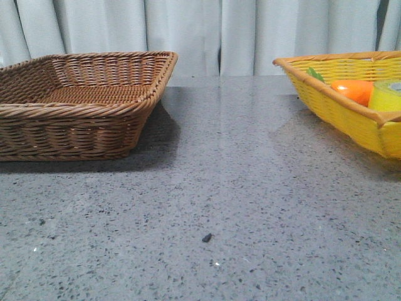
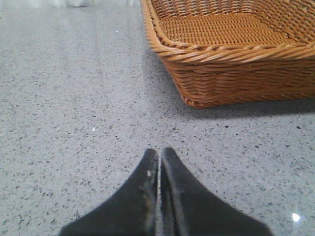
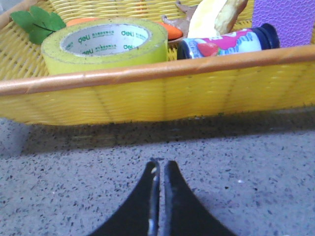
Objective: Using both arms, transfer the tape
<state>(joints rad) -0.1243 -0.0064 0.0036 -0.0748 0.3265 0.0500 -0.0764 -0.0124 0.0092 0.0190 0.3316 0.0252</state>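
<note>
The yellow tape roll (image 3: pixel 106 42) lies flat in the yellow basket (image 3: pixel 147 98), its white core with green "deli" print facing up. It also shows in the front view (image 1: pixel 387 95) at the far right. My right gripper (image 3: pixel 160 164) is shut and empty, low over the table in front of that basket's near wall. My left gripper (image 2: pixel 159 152) is shut and empty, over bare table short of the brown wicker basket (image 2: pixel 236 73). Neither arm shows in the front view.
The brown wicker basket (image 1: pixel 81 100) is empty at the left. The yellow basket (image 1: pixel 338 106) also holds an orange carrot (image 1: pixel 354 89) with a green leaf (image 3: pixel 37 22), a dark-capped bottle (image 3: pixel 226 42), a peel-like piece (image 3: pixel 216 14) and a purple object (image 3: pixel 283 19). Grey speckled table (image 1: pixel 213 188) lies between the baskets.
</note>
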